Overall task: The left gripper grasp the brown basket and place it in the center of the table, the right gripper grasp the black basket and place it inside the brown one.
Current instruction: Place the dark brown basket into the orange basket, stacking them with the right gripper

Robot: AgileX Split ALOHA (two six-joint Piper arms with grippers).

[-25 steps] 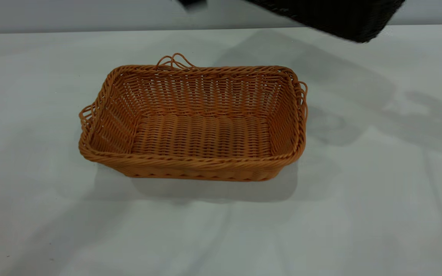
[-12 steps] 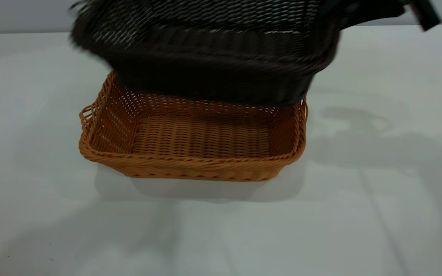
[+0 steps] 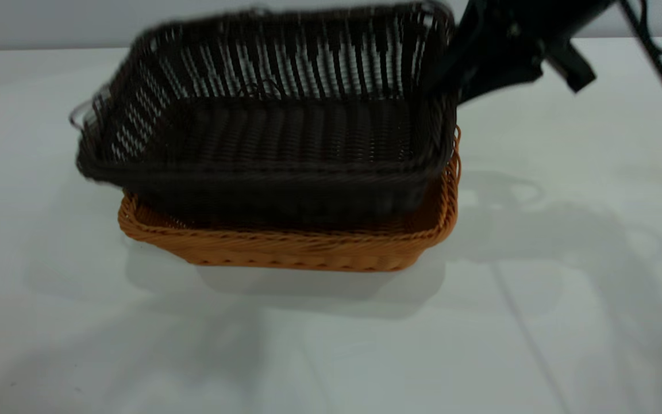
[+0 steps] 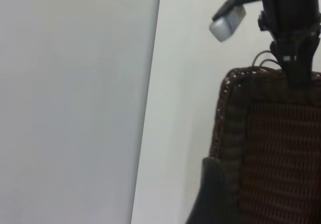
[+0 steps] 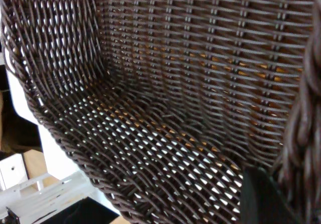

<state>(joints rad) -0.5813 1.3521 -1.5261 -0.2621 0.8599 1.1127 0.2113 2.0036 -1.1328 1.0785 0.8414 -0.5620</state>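
Black basket (image 3: 268, 115) suspended directly above brown basket (image 3: 291, 244), tilted, with the end toward the right gripper (image 3: 451, 75) higher and held above the brown rim, and the opposite end lower and overhanging the brown basket's far short side. Long axes of the two baskets roughly parallel, both running side to side across the table (image 3: 566, 316); black basket offset along that axis, away from the right gripper. Right gripper clamped on the braided rim at the black basket's short end, seen from the left wrist view as a dark finger crossing the rim (image 4: 296, 68); in the right wrist view, orange weave visible through the dark mesh (image 5: 165, 108), confirming the brown basket beneath. Brown basket resting flat near the table's centre. Left gripper not clearly in view, a dark shape at the edge of its own wrist picture possibly being a fingertip; opening of its fingers not discernible. Judged requirement for the coming move: a shift of the black basket back toward the right gripper's side, levelling, then lowering so both rims nest.
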